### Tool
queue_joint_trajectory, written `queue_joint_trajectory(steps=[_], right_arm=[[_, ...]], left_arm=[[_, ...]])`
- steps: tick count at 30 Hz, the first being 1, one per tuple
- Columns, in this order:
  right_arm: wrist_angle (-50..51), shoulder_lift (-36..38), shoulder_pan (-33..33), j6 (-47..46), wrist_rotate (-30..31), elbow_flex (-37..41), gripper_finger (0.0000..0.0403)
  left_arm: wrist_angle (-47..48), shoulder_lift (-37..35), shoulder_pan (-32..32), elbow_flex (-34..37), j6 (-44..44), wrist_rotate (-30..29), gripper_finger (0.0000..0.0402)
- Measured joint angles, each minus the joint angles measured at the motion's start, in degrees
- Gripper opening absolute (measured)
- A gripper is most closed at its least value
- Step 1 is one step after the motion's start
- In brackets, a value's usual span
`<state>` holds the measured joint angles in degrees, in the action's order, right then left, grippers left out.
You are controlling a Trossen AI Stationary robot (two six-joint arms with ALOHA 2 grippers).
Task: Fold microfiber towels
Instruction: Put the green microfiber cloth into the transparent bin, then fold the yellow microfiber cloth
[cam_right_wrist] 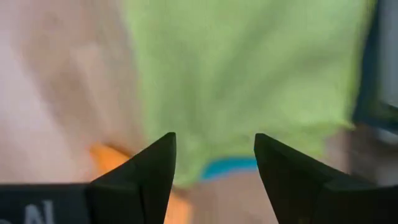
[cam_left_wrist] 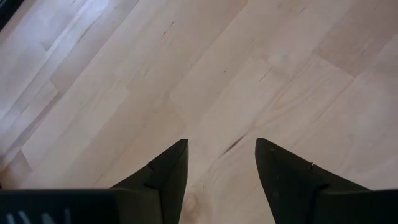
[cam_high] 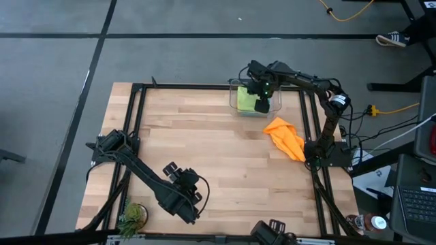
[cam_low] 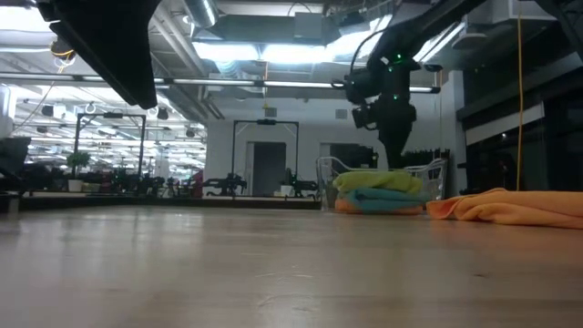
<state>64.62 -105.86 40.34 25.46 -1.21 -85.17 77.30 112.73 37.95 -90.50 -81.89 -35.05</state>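
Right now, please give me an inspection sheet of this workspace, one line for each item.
Surface: light wooden table in a black frame.
Job's things: lime green towel on top of a teal-blue towel and an orange one inside the clear bin; a second orange towel lies crumpled on the table beside the bin.
Clutter: small green plant at the near left corner.
Grippers: right gripper open, over the lime green towel in the bin; left gripper open above bare wood.
Cables: yellow cable on the floor to the right.
Surroundings: grey floor, laptop at right.
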Motion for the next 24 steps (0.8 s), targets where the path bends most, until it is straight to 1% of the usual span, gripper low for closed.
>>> queue_joint_trajectory(steps=[2, 3, 8, 11, 14, 17, 21, 24], right_arm=[[-1.5, 0.0, -0.1, -1.4, -4.3, 0.5, 0.0219], [-3.4, 0.0, -0.2, -2.7, -5.2, 1.2, 0.0219], [-8.7, -0.2, -1.3, -3.5, -4.5, 7.3, 0.0219], [-8.3, -0.3, -1.7, -2.6, -3.3, 9.0, 0.0219], [-7.5, -0.1, -1.7, -2.6, -3.1, 8.0, 0.0219], [-5.7, 1.6, -1.8, -2.8, -2.9, 5.6, 0.0219], [-0.4, 4.9, -2.2, -4.8, -2.9, 2.3, 0.0219], [3.8, 9.3, -3.3, -9.0, -2.9, 1.7, 0.0219]], left_arm=[[0.0, 0.0, 0.0, 0.0, 0.0, 0.0, 0.0179], [0.0, 0.0, 0.0, 0.0, 0.0, 0.0, 0.0179], [0.0, 0.0, 0.0, 0.0, 0.0, 0.0, 0.0179], [0.0, 0.0, 0.0, 0.0, 0.0, -0.6, 0.0179], [0.0, 0.0, 0.0, 0.0, 0.0, -1.7, 0.0179], [0.0, 0.0, 0.0, 0.0, 0.0, -2.0, 0.0179], [0.0, 0.0, 0.0, 0.0, 0.0, -2.0, 0.0179], [0.0, 0.0, 0.0, 0.0, 0.0, -2.0, 0.0179]])
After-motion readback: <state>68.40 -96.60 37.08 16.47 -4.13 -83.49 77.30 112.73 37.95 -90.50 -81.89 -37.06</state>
